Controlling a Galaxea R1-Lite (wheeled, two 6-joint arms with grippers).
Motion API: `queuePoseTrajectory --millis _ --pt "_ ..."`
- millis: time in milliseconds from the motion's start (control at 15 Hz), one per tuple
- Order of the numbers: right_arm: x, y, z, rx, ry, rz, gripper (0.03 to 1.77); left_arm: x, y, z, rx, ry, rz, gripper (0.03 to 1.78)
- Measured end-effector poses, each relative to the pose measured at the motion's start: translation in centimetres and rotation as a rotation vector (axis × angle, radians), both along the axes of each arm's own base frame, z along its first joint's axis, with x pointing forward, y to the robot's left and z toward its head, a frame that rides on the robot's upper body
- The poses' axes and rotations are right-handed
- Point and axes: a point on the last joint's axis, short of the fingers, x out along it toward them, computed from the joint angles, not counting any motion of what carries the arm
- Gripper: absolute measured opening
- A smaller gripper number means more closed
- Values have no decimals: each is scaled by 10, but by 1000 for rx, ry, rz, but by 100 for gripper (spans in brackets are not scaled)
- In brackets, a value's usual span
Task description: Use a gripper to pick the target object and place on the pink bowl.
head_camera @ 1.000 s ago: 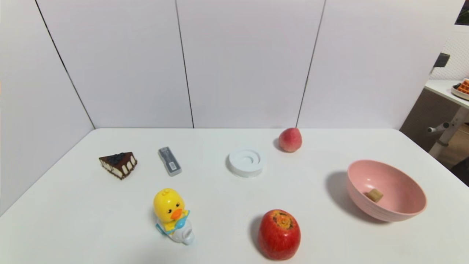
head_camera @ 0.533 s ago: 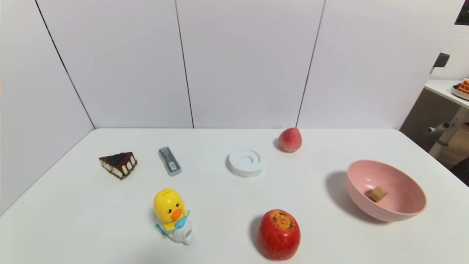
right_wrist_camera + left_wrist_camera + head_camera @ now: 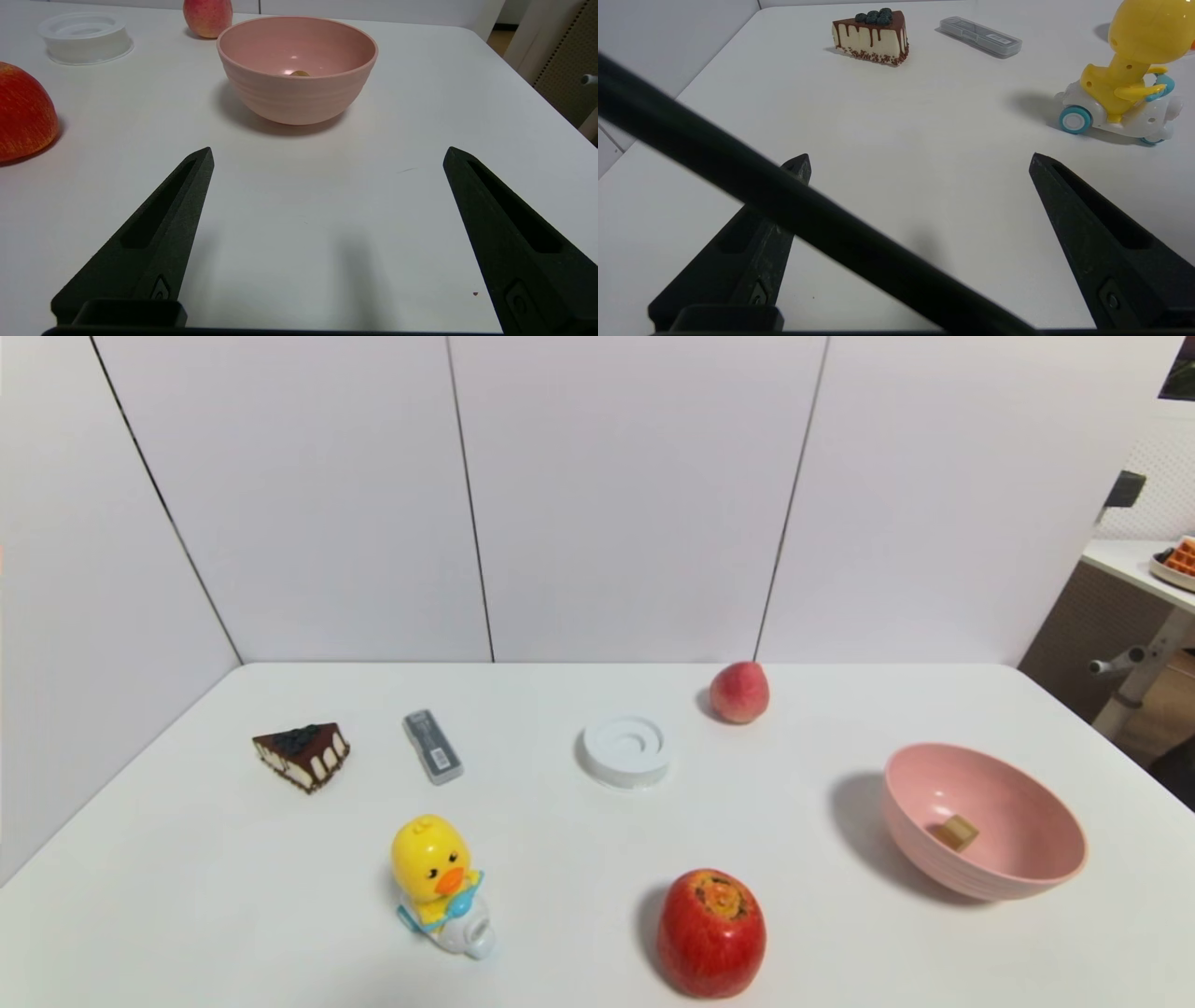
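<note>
We find the wooden block (image 3: 956,832) lying inside the pink bowl (image 3: 1027,882), on the right side of the white counter (image 3: 560,859). Our right gripper (image 3: 327,156) hovers low over the counter near the bowl, fingers spread wide and holding nothing. Our left gripper (image 3: 917,161) is likewise spread and empty, near the yellow duck toy (image 3: 1129,79). A red apple (image 3: 711,933) sits left of the bowl.

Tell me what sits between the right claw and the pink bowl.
Nothing: in the right wrist view, only bare white table separates the open right claw from the pink bowl, which holds the wooden block.
</note>
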Motion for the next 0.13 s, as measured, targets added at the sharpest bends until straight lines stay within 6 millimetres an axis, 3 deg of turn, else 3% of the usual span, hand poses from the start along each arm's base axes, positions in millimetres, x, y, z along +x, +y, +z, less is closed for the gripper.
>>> queuePoseTrajectory --millis 133 --pt "0 0 0 10 0 -1 169 0 0 0 0 0 0 169"
